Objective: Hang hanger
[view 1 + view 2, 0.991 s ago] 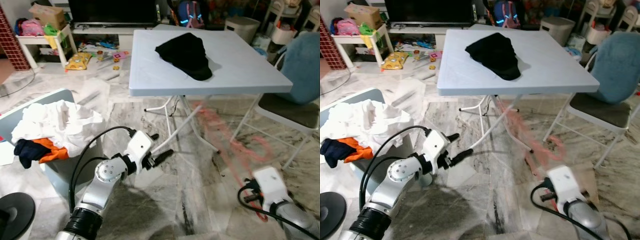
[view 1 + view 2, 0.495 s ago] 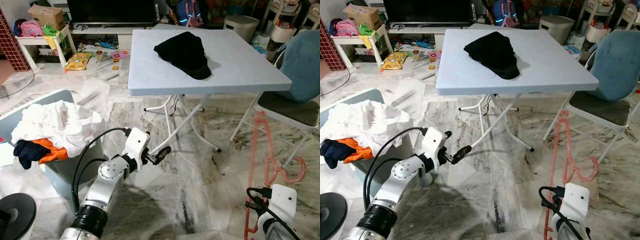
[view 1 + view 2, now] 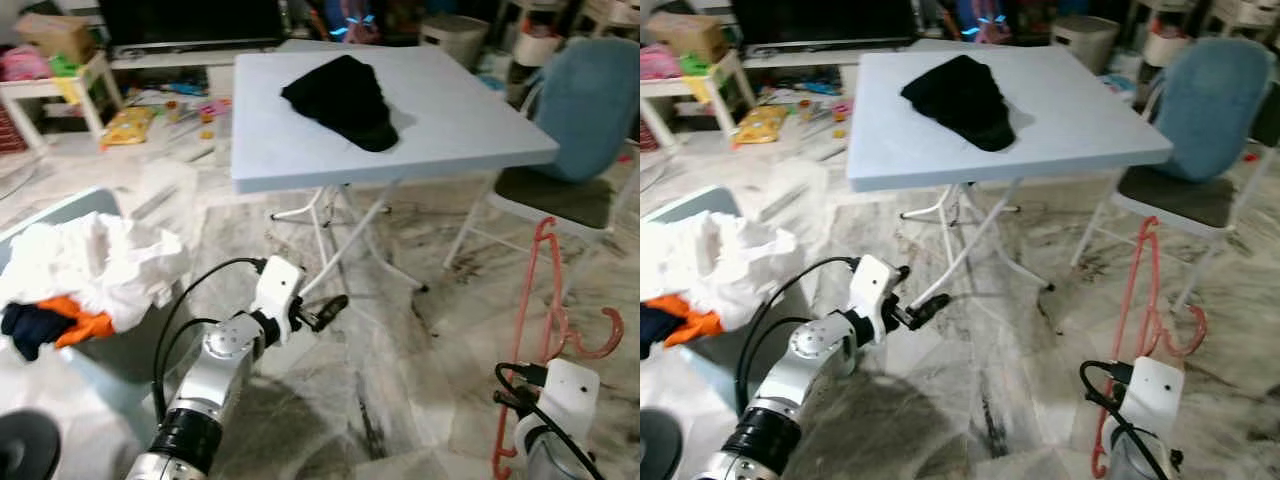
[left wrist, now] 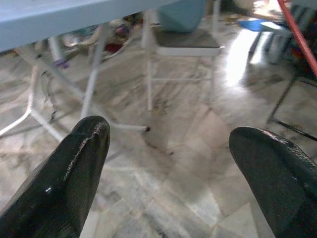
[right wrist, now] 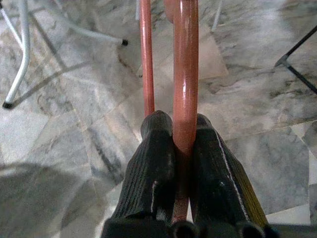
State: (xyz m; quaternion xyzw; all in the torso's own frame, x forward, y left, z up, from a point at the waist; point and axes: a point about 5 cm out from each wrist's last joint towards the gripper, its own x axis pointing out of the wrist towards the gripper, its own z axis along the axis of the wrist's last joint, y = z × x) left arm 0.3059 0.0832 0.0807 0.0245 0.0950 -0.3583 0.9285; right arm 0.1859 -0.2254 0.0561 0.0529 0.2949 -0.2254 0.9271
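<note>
Marble floor [image 3: 400, 390] lies open between the table [image 3: 300, 150] and the chair [image 3: 560, 190]. In the eye views the hanger [image 3: 540, 320] stands up by the chair. The left wrist view has the left gripper [image 4: 173, 163] spread wide. The right wrist view has the right gripper [image 5: 181, 144] pinching the hanger's bar.

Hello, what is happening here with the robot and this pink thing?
The robot's right claw is shut on a bar of a pink hanger and holds it upright above the marble floor, beside a chair with a blue back. The left claw is open and holds nothing, reaching out low toward the legs of the folding table. A black garment lies on that table. The hanger is not hung on anything yet.
</note>
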